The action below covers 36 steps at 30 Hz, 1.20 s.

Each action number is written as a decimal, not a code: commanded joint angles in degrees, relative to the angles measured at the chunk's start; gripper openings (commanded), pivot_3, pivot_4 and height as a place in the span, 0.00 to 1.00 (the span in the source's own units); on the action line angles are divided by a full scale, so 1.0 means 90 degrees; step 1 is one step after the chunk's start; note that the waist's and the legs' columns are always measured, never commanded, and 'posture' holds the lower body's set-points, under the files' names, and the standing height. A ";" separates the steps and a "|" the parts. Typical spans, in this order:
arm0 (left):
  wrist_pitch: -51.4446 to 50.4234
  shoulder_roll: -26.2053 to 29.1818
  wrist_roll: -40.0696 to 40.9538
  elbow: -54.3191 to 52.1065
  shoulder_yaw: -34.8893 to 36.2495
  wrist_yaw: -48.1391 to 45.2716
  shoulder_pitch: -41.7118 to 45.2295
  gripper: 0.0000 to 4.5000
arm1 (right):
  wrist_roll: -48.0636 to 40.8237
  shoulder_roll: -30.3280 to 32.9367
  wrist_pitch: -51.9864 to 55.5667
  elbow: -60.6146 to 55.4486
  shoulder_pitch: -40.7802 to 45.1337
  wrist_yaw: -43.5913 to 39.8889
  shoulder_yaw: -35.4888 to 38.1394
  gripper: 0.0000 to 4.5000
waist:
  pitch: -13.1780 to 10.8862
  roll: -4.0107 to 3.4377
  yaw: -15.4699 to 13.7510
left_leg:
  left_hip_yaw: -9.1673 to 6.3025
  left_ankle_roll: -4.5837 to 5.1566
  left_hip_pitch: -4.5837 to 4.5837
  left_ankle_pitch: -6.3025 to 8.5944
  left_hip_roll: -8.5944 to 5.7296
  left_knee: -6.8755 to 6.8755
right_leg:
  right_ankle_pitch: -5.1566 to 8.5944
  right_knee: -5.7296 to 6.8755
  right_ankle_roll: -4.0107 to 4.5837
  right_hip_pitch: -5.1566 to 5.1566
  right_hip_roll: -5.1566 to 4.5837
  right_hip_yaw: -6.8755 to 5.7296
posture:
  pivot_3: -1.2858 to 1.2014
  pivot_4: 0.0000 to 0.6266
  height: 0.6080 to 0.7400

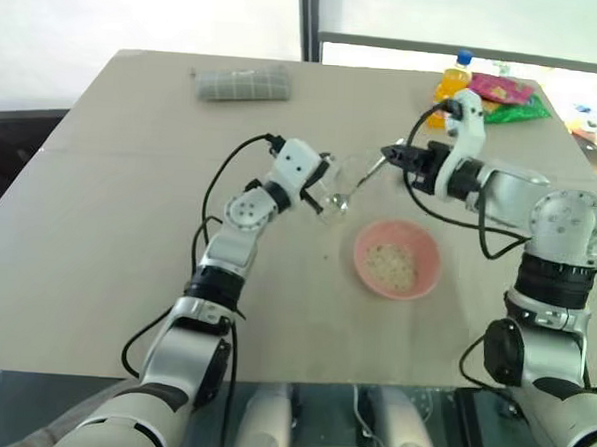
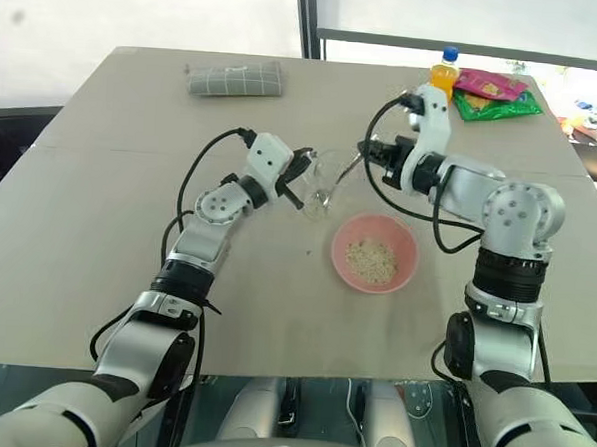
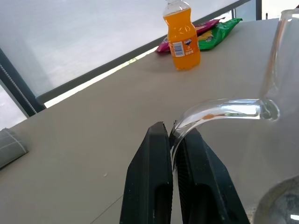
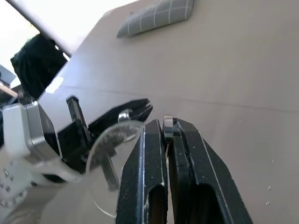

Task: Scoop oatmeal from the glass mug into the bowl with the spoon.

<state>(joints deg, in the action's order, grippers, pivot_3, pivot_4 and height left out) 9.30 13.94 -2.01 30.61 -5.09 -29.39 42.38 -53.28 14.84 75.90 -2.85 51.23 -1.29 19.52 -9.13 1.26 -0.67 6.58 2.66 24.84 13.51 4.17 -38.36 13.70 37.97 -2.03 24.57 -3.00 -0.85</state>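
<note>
The clear glass mug (image 1: 349,178) is at the table's middle, and my left gripper (image 3: 172,133) is shut on its curved handle (image 3: 219,109). The silver spoon (image 1: 365,179) slants down from my right gripper (image 1: 392,153), which is shut on the top of the spoon's handle (image 4: 168,125). The spoon's lower end is inside the mug. The pink bowl (image 1: 362,249) stands just near and right of the mug, with a clump of pale oatmeal (image 1: 391,265) in it. I cannot tell whether any oatmeal is in the mug.
An orange soda bottle (image 1: 450,83) and bright snack packets (image 1: 510,99) lie at the far right of the table. A folded grey cloth (image 1: 241,83) rests at the far left. Bare tabletop surrounds the bowl toward the near edge.
</note>
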 commanded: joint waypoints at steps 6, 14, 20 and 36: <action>0.0115 -0.0646 0.0263 0.0805 -0.0009 -0.0189 0.0189 0.01 | -0.0731 0.0163 0.0468 0.0097 0.0339 0.0965 0.1679 0.00 | 0.0001 0.0000 -0.0030 | -0.0002 0.0016 0.0003 0.0009 -0.0008 -0.0001 | 0.0000 -0.0004 -0.0001 -0.0003 -0.0006 -0.0001 | 0.52 0.24 1.00; 0.0659 -0.0768 0.0161 0.1395 -0.0003 -0.0276 0.0324 0.01 | -0.2120 -0.0137 0.0812 0.0226 0.0085 0.2374 0.2848 0.00 | 0.0002 -0.0002 -0.0018 | -0.0006 0.0018 0.0000 0.0010 -0.0006 0.0000 | 0.0000 0.0000 -0.0001 -0.0003 -0.0004 -0.0001 | 0.52 0.24 1.00; 0.0955 -0.0698 0.0075 0.1718 -0.0014 -0.0325 0.0395 0.01 | -0.3595 0.0233 0.0582 0.0599 -0.0263 0.3374 0.2839 0.00 | 0.0003 -0.0003 -0.0018 | -0.0005 0.0020 0.0000 0.0011 -0.0008 0.0000 | -0.0001 -0.0002 -0.0002 -0.0006 -0.0005 0.0000 | 0.52 0.24 1.00; 0.1291 -0.0549 0.0034 0.2194 -0.0011 -0.0478 0.0402 0.01 | -0.6630 0.1570 -0.1640 0.0740 -0.1436 0.4367 0.1288 0.00 | 0.0020 -0.0007 0.0001 | -0.0015 0.0026 -0.0016 0.0014 -0.0007 -0.0001 | -0.0001 -0.0006 -0.0003 -0.0025 -0.0003 -0.0002 | 0.52 0.24 1.00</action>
<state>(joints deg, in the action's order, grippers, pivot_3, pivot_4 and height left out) 21.62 8.45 0.20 47.60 -3.29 -32.38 47.40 -111.04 27.48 63.56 5.39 38.67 37.32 31.34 -8.96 1.20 -0.66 6.41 2.89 24.68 13.64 4.11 -38.37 13.70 37.92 -2.06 24.30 -3.03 -0.90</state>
